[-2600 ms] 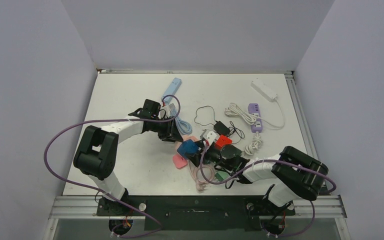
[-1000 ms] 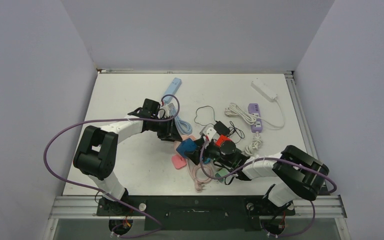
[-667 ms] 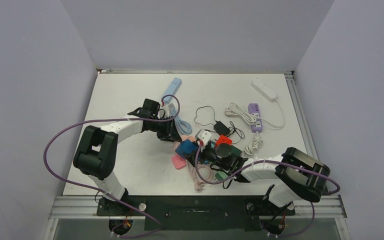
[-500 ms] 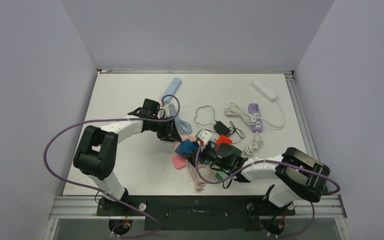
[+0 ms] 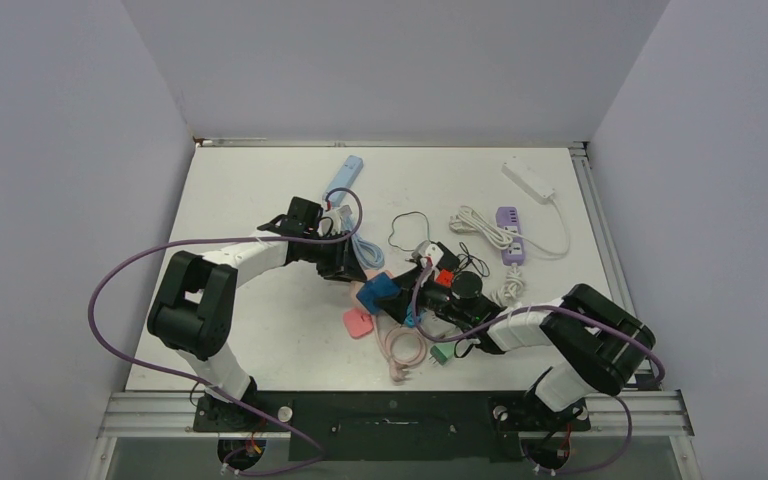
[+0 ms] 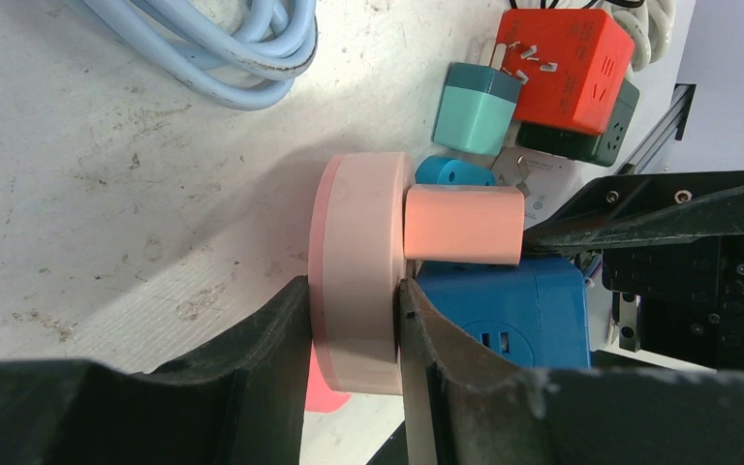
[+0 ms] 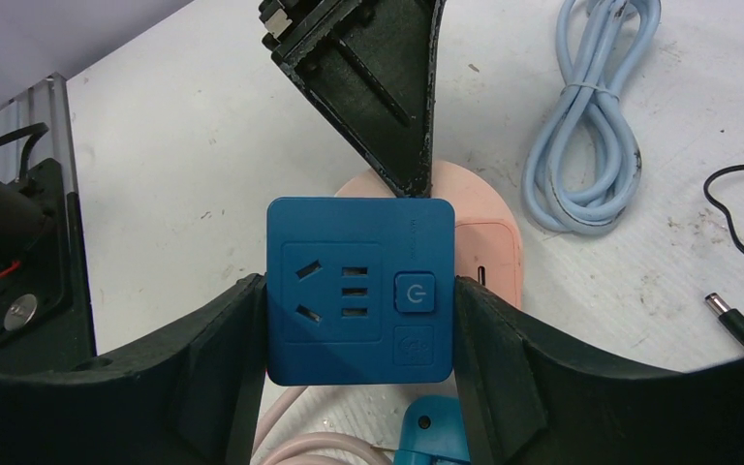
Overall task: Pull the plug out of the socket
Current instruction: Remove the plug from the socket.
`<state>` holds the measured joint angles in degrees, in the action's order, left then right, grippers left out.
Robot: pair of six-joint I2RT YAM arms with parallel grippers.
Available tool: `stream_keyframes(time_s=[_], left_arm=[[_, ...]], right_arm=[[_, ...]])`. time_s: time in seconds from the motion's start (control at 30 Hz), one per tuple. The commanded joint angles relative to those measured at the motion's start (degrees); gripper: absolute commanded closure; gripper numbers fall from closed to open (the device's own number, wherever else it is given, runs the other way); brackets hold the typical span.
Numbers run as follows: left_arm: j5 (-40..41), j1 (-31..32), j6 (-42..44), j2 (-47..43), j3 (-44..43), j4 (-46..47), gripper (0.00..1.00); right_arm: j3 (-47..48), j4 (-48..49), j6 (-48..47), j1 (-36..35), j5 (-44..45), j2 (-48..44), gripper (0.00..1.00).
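White tabletop (image 5: 250, 180): right gripper (image 7: 358, 315) clamps blue plug (image 7: 334, 242), left gripper (image 6: 354, 302) pink socket (image 6: 356, 218).

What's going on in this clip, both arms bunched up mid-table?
Both arms are working on one item among the adapters on the table. The left gripper is clamped on the round pink socket, pinning it in place. The right gripper is clamped on the blue plug, a cube that sits right against the socket's face. No gap shows between them, so the plug does not look pulled off yet.
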<state>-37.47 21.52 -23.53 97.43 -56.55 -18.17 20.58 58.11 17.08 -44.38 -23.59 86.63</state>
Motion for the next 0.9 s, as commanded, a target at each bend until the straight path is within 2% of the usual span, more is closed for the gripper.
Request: stream_keyframes(time_s=[0.0,0.4,0.57,0.87], left_arm=[[3.46,0.07,3.95,-0.66,-0.57,-0.15,1.0],[5.0,-0.07,3.85,0.02,-1.06,-1.52,1.0],[5.78,-0.67,3.87,0.02,-1.22,-2.02,1.0],[6.42,-1.77,3.84,0.09,-1.31,-2.39,1.0]], right_arm=[[0.52,12.69,4.83,2.2,-3.06,0.86,0.95],[1.16,6.12,-1.07,-0.2,1.34,-2.2,0.95],[1.47,1.2,-5.85,-3.74,6.5,-5.95,0.95],[-2.99,2.63,-7.81,-4.08,10.67,-15.92,0.95]])
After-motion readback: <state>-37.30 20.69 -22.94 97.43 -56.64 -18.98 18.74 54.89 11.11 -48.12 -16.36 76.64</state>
